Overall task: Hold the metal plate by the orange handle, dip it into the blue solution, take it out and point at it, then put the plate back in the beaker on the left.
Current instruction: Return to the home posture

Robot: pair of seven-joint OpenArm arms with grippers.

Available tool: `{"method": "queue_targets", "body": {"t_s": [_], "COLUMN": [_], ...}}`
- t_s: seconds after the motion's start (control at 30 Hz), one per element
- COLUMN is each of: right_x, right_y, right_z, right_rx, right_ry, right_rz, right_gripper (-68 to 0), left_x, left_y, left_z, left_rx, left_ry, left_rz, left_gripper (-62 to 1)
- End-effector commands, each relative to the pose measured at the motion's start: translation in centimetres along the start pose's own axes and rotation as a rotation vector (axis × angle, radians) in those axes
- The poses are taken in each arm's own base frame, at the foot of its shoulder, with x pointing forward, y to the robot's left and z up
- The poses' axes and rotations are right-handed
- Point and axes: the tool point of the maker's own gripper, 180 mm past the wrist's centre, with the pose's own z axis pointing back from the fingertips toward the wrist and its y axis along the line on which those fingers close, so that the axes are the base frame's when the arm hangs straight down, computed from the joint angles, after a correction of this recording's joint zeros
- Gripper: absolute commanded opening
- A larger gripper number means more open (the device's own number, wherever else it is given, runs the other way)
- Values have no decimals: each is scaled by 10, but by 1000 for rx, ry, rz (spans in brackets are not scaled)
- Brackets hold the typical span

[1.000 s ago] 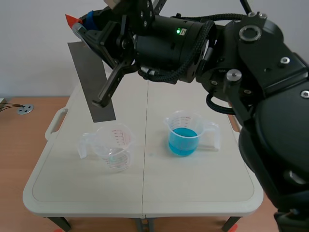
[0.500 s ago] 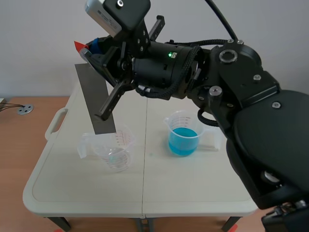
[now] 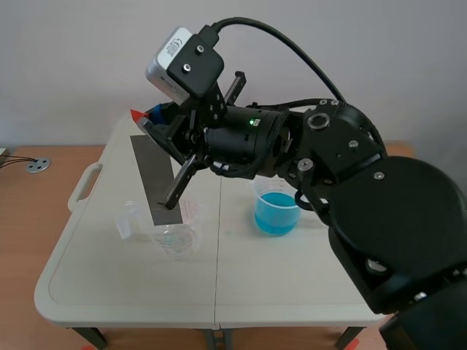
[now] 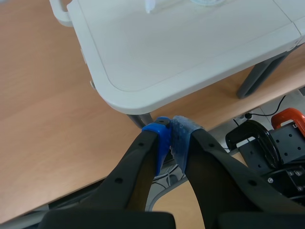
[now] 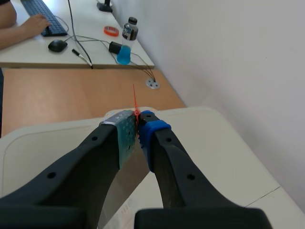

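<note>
Nearest, the left gripper [image 4: 171, 136] is hanging low beside the table [image 4: 143, 71], below its edge. It is closed right up with nothing in it and is taking no part in this step.

Further out, on the table's left half, the clear left beaker [image 3: 179, 237] is standing upright. The metal plate [image 3: 155, 182] is slanting down into its mouth. The plate's lower edge is looking just inside the rim, though I cannot tell whether it is touching the bottom.

A little beyond and to the right, apart from both, the right beaker [image 3: 264, 191] is sitting with the blue solution [image 3: 276, 215] in it.

Farther back and higher, the right gripper [image 5: 137, 125] is reaching across from the right. It is clamping tightly onto the thin orange handle [image 5: 135, 102] at the plate's top end.

Judging by this, the last step is under way: the plate is going back into the left beaker. The next move is calling for a slow descent until the plate is resting on the beaker's floor and leaning on its rim. Only then is a release making sense, since so light a beaker is likely to tip.
</note>
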Motion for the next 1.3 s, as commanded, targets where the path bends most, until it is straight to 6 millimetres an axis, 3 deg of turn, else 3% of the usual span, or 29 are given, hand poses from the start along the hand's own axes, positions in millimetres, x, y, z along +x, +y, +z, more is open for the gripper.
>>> {"method": "queue_targets", "body": {"t_s": [0.0, 0.47, 0.67, 0.83, 1.07, 1.23, 1.27], "right_x": [16, -24, -31, -32, -33, -33, -33], "right_y": [-7, 8, 11, 10, 10, 5, 3], "right_z": [-6, -8, -7, -7, -7, -6, -5], "right_rx": [-10, 19, 24, 21, 23, -2, -8], "right_ry": [-56, 6, 25, 30, 36, 35, 32], "right_rz": [10, -81, -89, -86, -78, -77, -81], "right_gripper": [-662, -662, -658, -543, -300, -211, -193], "left_x": [5, 5, 5, 5, 5, 6, 6], "left_y": [1, 1, 1, 1, 1, 1, 1], "left_z": [-1, -1, -1, -1, -1, -1, -1], "left_rx": [1, 1, 1, 1, 1, 1, 1], "left_ry": [-18, -20, -20, -20, -20, -20, -20], "left_rz": [0, 0, 0, 0, 0, 0, 0], "left_gripper": [-582, -582, -582, -582, -582, -577, -551]}}
